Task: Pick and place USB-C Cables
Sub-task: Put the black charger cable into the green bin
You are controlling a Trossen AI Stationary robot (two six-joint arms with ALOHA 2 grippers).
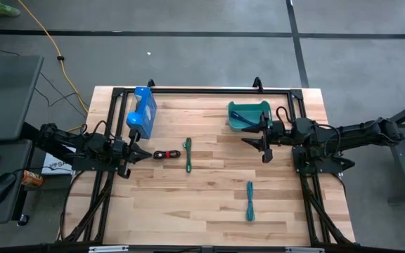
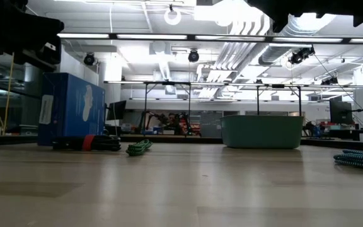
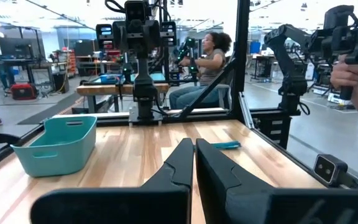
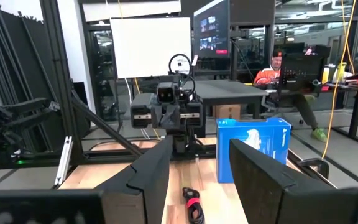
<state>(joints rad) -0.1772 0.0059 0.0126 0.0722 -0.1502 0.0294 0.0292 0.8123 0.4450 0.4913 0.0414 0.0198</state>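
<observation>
Cables on table — one red-and-black (image 1: 163, 154), one green (image 1: 187, 154), one teal (image 1: 249, 201).

in the low view both arms are cut off by the upper edge, showing only as dark shapes, so neither gripper can be made out there. the teal cable (image 2: 361, 159) runs off that view's right edge. the red-and-black cable (image 2: 88, 143) lies in shadow against the blue box (image 2: 68, 108), and its coils cannot be told apart. the inside of the teal bin (image 2: 261, 131) is hidden behind its near wall there. in the high view the bin (image 1: 248, 112) is partly covered by the right arm, and a dark blue cable lies inside. in the right wrist view the red-and-black cable (image 4: 192, 205) is cut by the lower edge.
</observation>
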